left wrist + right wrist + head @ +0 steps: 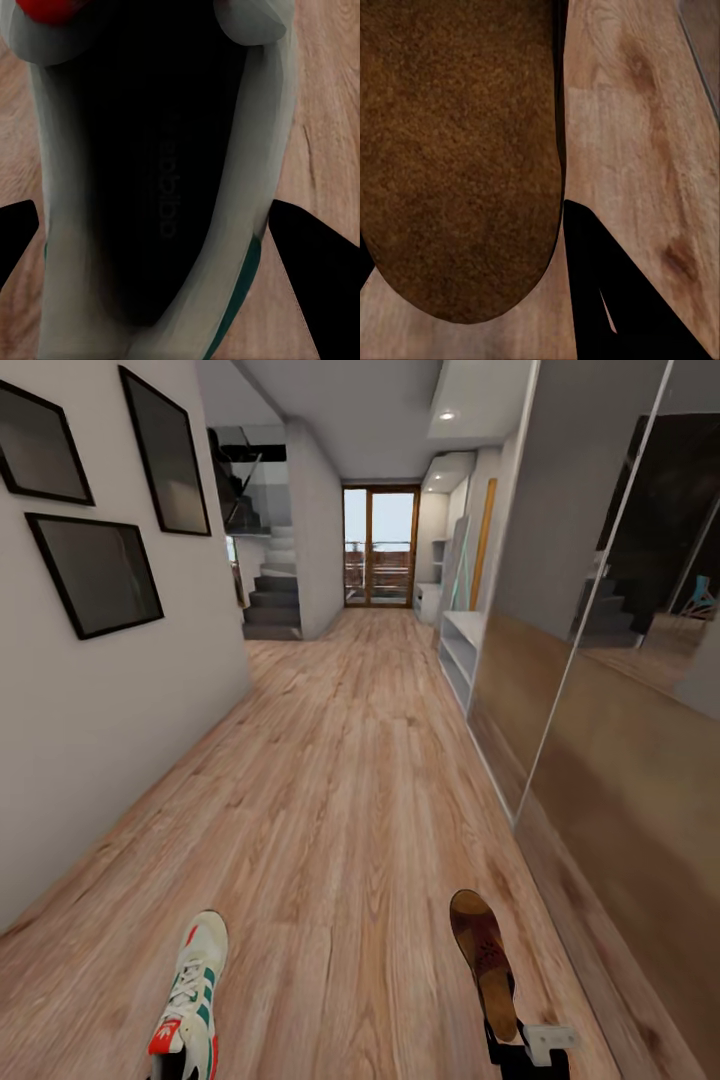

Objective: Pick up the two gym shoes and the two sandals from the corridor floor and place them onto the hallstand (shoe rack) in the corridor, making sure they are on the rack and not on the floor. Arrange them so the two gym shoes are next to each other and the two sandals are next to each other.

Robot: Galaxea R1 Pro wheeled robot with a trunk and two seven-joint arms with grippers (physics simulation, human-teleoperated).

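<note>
Nearest to you, at the bottom of the head view, your left claw (165,1072) carries a sneaker (190,1000) and your right claw (528,1050) carries a sandal (484,958), both held out over the wood floor (340,780), toes pointing down the corridor. In the left wrist view the dark fingers (311,266) sit against both sides of the sneaker (157,187) near its heel, so that claw looks clamped on it; in the right wrist view one finger (619,292) presses the edge of the sandal (457,150), the other is barely visible, and I judge it gripping too. Both shoes are held at the heel end only, so a sharp turn or a jolt of the base could swing the long toes and work them loose; the flat sandal, pinched along a thin edge, seems the likelier to slip. A low white shelf unit (462,650) stands by the right-hand wall (600,690), well ahead; whether it is the proper rack you cannot tell from here, so confirm before setting anything down or you may park the shoes on the wrong furniture. The other sneaker and sandal are not before you, so remember to leave room beside each for its mate. Keep clear of that glossy wall panelling with your right elbow as you roll forward.
</note>
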